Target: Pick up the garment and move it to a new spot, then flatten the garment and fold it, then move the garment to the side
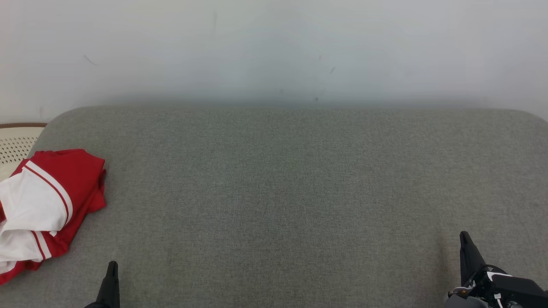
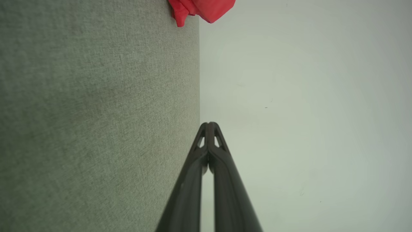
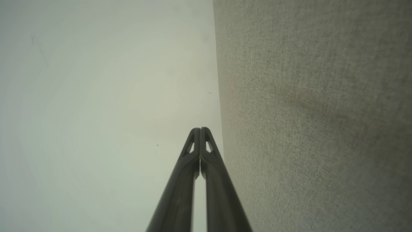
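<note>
Garment (image 1: 43, 205): where does it lie?

— At the left end of the grey upholstered surface (image 1: 282, 192), in a loose red-and-white heap that runs off the head view's left edge. Just beyond it sits a cream perforated panel with a brown rim (image 1: 15, 143). I cannot tell what that belongs to.

And the grippers?

— Both are low at the near edge. The left gripper (image 1: 112, 266) is near the heap's closest corner but not touching it. The right gripper (image 1: 465, 237) is well apart, at the far right. In each wrist view the two dark fingers meet at the tips, jaws pressed together on nothing.

What could go wrong?

— Reaching in with the jaws together would only shove the heap, perhaps off the left end, which it lies close to. The cloth looks thin and smooth, layered in soft folds, with white bands carrying a thin red stripe. A pinch may catch one layer alone, so the rest drags or unrolls. Digging too deep could snag the woven cover beneath.

And that surface?

— Matte, flecked weave, flat and broad with rounded corners, set against a plain pale wall (image 1: 274, 51) with faint scuffs. I judge there is room enough for spreading.
</note>
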Motion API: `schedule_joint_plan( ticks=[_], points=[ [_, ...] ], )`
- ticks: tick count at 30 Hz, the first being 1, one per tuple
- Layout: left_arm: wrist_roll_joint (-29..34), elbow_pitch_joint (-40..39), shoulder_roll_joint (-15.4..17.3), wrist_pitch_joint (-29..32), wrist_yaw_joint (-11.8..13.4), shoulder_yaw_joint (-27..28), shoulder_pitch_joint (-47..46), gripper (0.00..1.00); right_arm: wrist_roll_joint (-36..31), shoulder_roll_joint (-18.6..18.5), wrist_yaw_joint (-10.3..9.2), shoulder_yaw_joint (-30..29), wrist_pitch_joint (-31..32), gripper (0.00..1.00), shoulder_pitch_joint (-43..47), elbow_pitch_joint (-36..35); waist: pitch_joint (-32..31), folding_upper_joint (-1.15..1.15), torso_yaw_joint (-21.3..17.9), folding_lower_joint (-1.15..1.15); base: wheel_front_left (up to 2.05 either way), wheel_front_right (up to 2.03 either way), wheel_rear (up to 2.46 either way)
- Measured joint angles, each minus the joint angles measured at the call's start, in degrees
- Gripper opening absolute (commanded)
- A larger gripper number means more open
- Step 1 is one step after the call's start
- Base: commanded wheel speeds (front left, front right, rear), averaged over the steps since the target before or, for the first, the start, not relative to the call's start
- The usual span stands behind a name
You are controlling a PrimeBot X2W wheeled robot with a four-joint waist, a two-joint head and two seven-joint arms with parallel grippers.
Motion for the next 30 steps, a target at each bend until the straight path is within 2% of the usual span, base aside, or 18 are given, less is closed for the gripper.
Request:
schedule_joint_plan(
  ticks=[18,19,25,30],
  points=[
    [0.00,0.00,0.00,0.00,0.00,0.00,0.00,0.00,0.00,0.00,0.00,0.01,0.00,0.00,0.00,0.00,0.00,0.00,0.00,0.00,0.00,0.00,0.00],
    [0.02,0.16,-0.05,-0.01,0.00,-0.02,0.14,1.00,0.00,0.00,0.00,0.03,0.00,1.00,0.15,0.27,0.00,0.00,0.00,0.00,0.00,0.00,0.00],
    [0.32,1.76,-0.62,-0.77,0.08,-0.54,1.65,1.00,-0.20,0.26,-0.01,0.34,-0.27,1.00,1.69,1.86,0.07,0.00,-0.01,0.00,0.00,0.00,0.00],
    [3.53,1.57,-0.57,-2.14,0.08,-1.04,1.63,1.00,-1.88,-0.42,-0.01,2.12,-2.07,1.00,1.66,0.96,0.17,0.00,-0.04,0.00,0.00,0.00,0.00]
  ],
)
